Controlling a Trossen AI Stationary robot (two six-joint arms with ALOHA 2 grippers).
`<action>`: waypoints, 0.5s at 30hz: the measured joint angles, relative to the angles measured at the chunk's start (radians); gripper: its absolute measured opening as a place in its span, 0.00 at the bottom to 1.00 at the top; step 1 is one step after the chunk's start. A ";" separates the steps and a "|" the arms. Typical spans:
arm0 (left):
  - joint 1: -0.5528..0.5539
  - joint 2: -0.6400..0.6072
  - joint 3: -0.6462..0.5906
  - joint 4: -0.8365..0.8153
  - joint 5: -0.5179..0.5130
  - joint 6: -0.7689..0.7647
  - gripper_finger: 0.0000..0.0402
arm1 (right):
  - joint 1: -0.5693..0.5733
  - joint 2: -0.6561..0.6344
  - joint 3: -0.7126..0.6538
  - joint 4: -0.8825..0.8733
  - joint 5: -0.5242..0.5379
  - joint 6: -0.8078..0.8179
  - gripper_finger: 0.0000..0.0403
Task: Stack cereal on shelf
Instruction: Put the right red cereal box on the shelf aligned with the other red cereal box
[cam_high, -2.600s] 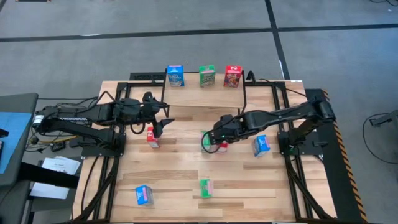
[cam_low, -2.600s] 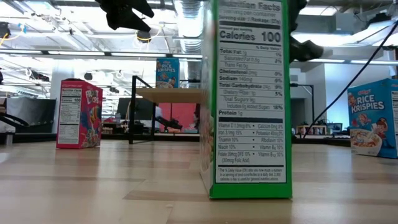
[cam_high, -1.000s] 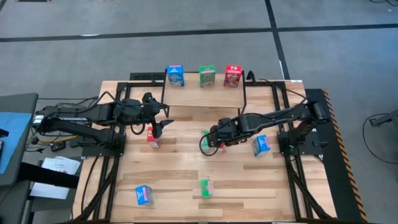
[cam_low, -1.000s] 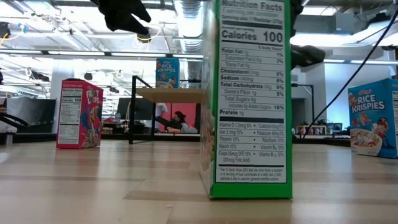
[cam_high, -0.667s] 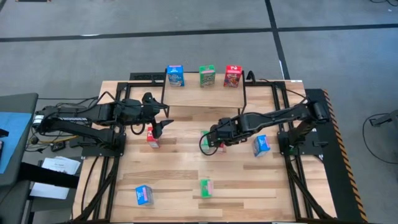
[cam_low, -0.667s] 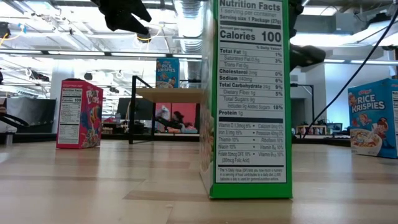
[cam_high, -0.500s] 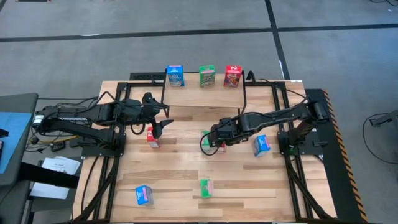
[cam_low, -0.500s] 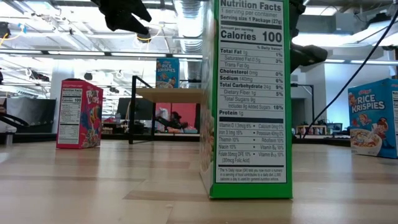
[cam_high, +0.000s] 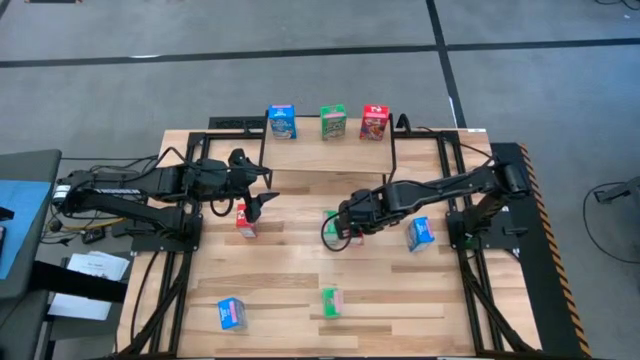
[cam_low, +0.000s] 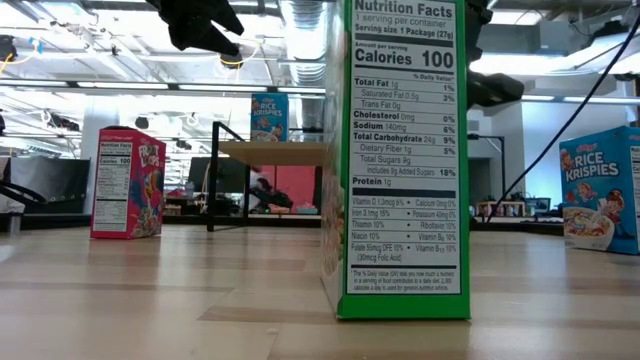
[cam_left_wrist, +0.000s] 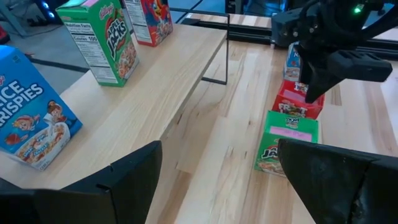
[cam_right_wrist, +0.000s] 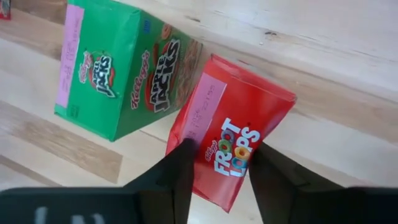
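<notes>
Right pincer (cam_right_wrist: 217, 165) pinches a red box (cam_right_wrist: 233, 134) (green box (cam_right_wrist: 121, 71) alongside) on the wooden tabletop (cam_right_wrist: 348, 81).

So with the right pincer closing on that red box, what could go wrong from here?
The right pincer straddles the red Froot Loops box, which sits tilted and close beside the green Apple Jacks box. The grip may land skewed, so the box could twist or slip on lifting. A finger might also nudge the green box.

A robotics laboratory or test bay. A wooden bench (cam_high: 300, 290) on a grey concrete floor (cam_high: 300, 60) carries two arms mounted on black frames (cam_high: 160, 225); exposed ceiling ducts and strip lights (cam_low: 120, 85) span the open hall behind.
</notes>
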 joint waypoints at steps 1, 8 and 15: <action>0.000 0.000 0.000 0.000 0.000 -0.001 0.77 | 0.000 0.001 0.006 -0.003 -0.002 -0.013 0.38; 0.000 0.000 0.000 0.000 0.000 -0.003 0.77 | -0.007 0.004 0.073 -0.047 0.007 -0.091 0.35; 0.000 0.000 0.000 0.000 0.000 -0.004 0.77 | -0.008 0.003 0.094 -0.073 0.013 -0.136 0.31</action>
